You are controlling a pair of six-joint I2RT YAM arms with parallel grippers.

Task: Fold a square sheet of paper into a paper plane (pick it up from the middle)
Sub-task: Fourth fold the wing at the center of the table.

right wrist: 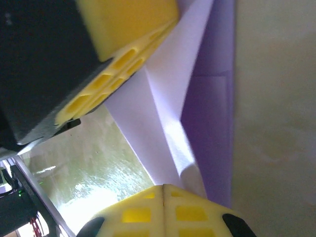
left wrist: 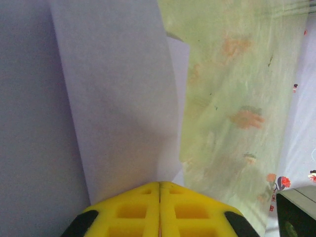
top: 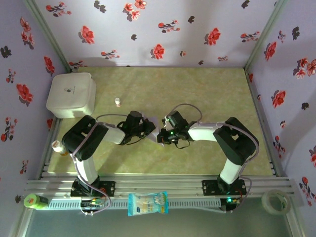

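To the right of the white rounded box [top: 71,95], the left gripper [left wrist: 159,190] and right gripper [right wrist: 164,192] meet tip to tip; each has its yellow jaws pressed together on an edge of the pale-lilac sheet of paper [right wrist: 168,108]; the sheet, creased into overlapping flaps, spans between them, farther from the box than the left gripper.

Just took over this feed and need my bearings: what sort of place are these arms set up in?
Probably a purpose-built robot test booth, not a real room: flowered wallpaper panels close in three sides, a metal rail runs along the near edge, and a green tabletop fills the space between.
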